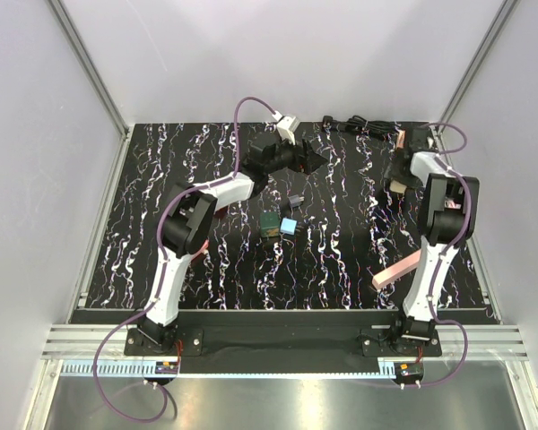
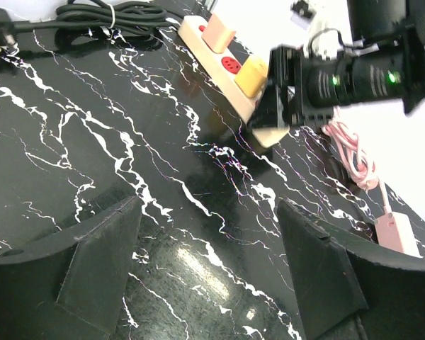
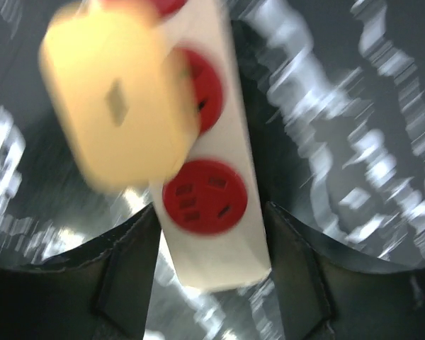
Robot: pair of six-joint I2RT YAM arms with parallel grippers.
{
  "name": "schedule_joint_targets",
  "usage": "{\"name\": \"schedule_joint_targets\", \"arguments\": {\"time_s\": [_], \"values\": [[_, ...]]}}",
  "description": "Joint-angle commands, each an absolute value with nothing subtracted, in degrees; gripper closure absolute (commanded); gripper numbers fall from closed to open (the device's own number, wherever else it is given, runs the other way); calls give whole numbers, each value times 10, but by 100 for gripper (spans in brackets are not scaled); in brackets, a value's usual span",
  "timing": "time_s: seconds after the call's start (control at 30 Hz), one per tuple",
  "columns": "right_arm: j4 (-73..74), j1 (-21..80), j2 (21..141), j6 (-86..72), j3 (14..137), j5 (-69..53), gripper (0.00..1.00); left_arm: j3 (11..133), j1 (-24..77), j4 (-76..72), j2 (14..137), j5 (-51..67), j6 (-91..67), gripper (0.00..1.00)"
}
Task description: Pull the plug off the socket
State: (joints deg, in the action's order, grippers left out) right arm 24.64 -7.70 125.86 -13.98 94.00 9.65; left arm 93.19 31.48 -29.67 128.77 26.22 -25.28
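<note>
- The socket (image 3: 223, 258), a long narrow beige strip with round red outlets, lies flat on the black white-veined table (image 2: 92, 127), at its far right side under the right arm's wrist.
- A blocky yellow plug (image 3: 117, 106) sits in an outlet one hole in from the strip's near end. A second, peach-coloured plug (image 2: 218, 32) sits further along.
- Both plugs look like rigid, smooth plastic, light in themselves but probably tight in their outlets. The strip is also light and would likely lift with the plug unless pinned.
- The best hold on the yellow plug is across its two flat side faces, low near the strip, pulling straight up.
- The right gripper (image 3: 211, 212) straddles the strip's free end, one finger along each long edge. The blurred view leaves it unclear whether it is clamping.
- The left gripper (image 2: 207, 212) hangs over bare table well short of the strip, jaws spread wide and holding nothing.
- A black power cable (image 2: 92, 18) lies coiled along the far edge.
</note>
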Motion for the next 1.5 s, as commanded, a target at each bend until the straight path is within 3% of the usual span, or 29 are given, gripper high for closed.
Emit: {"name": "schedule_joint_targets", "arguments": {"time_s": [0.0,0.17,0.2,0.27,0.3,0.47,0.63,0.8,0.97,1.07,1.3,1.47], "values": [[285,-15,1208,-176,869,70,71,955,309,-332,1289,268,-246,19],[262,-4,1151,-207,790,16,67,961,308,-329,1295,269,-253,19],[258,-4,1140,-210,776,11,56,963,308,-328,1300,269,-253,19],[257,-4,1129,-209,766,9,43,968,308,-323,1303,259,-252,20],[257,-4,1121,-210,762,11,30,969,308,-319,1307,257,-252,20],[252,-4,1039,-209,759,23,11,981,315,-305,1307,248,-249,19],[216,-81,955,-247,752,-64,9,986,365,-231,1283,184,-197,15],[174,-163,941,-339,758,-63,11,1033,420,-168,1298,106,-194,9],[125,-209,933,-350,737,-67,10,1276,469,-4,1412,80,-200,4],[70,-222,953,-351,701,-104,9,1328,476,12,1463,87,-250,5],[5,-229,1023,-337,703,-192,9,1262,490,-48,1420,103,-294,12],[-4,-212,1032,-326,718,-178,4,1064,490,-105,1287,101,-263,12]]}}
